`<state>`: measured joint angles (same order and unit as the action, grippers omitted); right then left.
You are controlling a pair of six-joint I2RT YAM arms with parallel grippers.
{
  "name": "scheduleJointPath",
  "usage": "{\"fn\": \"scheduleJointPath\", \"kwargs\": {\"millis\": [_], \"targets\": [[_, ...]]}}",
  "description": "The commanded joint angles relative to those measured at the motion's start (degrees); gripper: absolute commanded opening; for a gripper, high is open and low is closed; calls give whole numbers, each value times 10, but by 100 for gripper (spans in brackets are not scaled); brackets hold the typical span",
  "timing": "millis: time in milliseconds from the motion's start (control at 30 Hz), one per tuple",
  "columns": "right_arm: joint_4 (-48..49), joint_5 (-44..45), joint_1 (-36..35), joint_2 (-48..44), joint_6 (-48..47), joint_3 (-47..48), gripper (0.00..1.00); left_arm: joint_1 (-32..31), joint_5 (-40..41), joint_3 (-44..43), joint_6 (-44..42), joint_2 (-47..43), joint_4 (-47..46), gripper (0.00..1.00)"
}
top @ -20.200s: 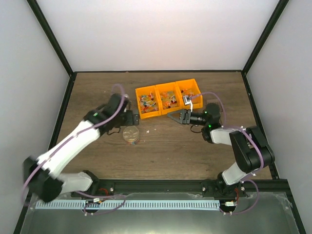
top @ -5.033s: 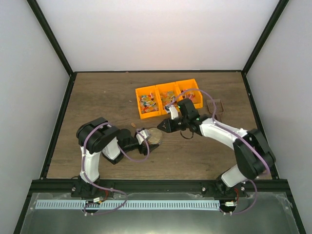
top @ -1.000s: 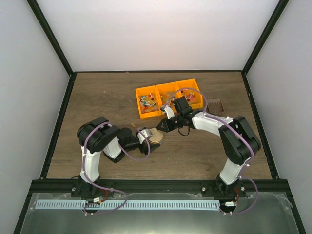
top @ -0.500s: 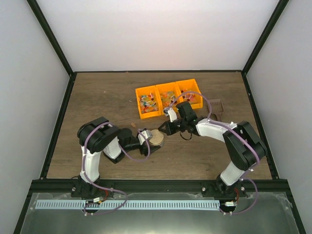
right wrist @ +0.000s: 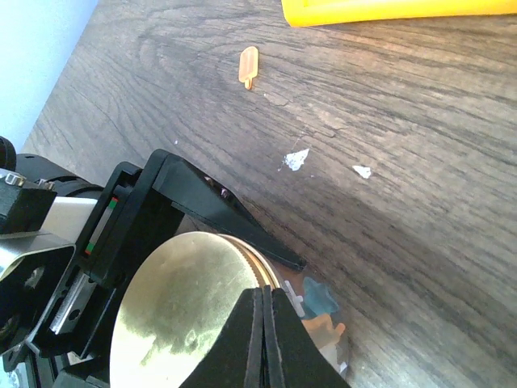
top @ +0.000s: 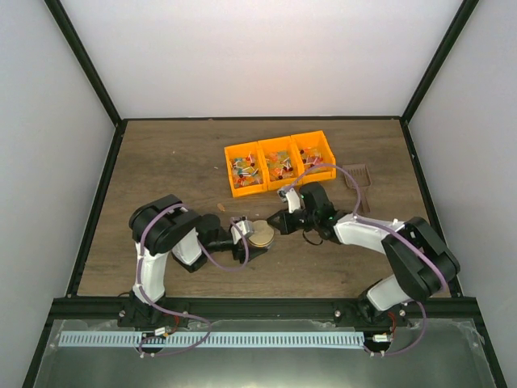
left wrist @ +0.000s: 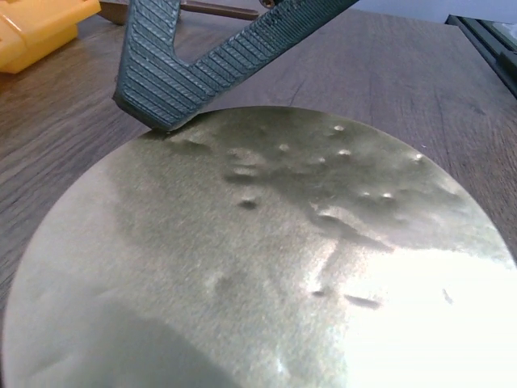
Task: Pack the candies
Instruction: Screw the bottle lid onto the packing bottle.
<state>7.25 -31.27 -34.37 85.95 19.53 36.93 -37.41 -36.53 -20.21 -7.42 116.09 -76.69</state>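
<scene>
A glass jar with a round gold lid (top: 262, 234) stands on the table, and my left gripper (top: 254, 238) is shut around it. The lid fills the left wrist view (left wrist: 266, 267), and my own fingers do not show there. In the right wrist view one left finger (right wrist: 230, 212) lies along the jar's far side. My right gripper (right wrist: 263, 293) is shut and empty, with its tips at the lid's rim (right wrist: 194, 307). A blue and an orange candy (right wrist: 321, 301) show through the glass. More candies fill the three orange bins (top: 279, 162).
A brown scoop (top: 355, 179) lies to the right of the bins. One loose orange candy (right wrist: 249, 66) and two white scraps (right wrist: 296, 159) lie on the wood between the jar and the bins. The bin edge (right wrist: 388, 10) is just beyond them.
My right arm has swung nearer and lower, and its shut gripper stays at the lid's edge. The jar and my left gripper have shifted slightly to the right.
</scene>
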Motion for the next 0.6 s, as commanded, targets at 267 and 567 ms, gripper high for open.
{"fn": "scheduleJointPath", "kwargs": {"millis": [267, 567], "targets": [[-73, -87, -95, -58, 86, -105, 1, 14, 90, -12, 30, 17, 65, 83], [-89, -73, -102, -93, 99, -109, 1, 12, 84, -14, 6, 9, 85, 83]]}}
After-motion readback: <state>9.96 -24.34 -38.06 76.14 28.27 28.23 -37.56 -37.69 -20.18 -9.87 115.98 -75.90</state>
